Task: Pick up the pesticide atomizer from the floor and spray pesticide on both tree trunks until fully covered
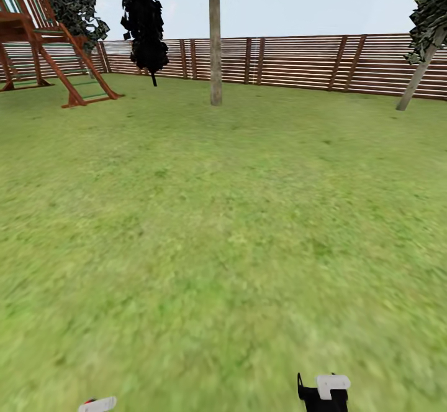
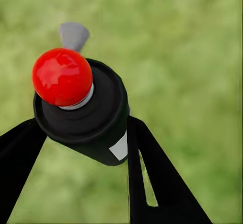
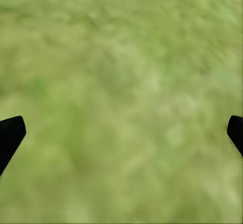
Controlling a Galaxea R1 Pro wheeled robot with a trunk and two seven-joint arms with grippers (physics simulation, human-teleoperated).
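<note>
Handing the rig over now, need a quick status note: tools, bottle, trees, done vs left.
Left tool: shut on the dark spray bottle with red cap and grey nozzle.
Right tool: open, empty, over the green lawn.
Straight grey-brown tree trunk stands ahead by the slatted wooden fence; leaning grey trunk far right.
Done: pickup.
Left: approach, spray both trunks.

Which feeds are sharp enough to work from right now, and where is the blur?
Head view: far fence and tree trunk crisp, near lawn smeared. Left wrist view: spray bottle sharp in the left end effector, grass behind soft. Right wrist view: grass blurred throughout, no shadows or glare.
</note>
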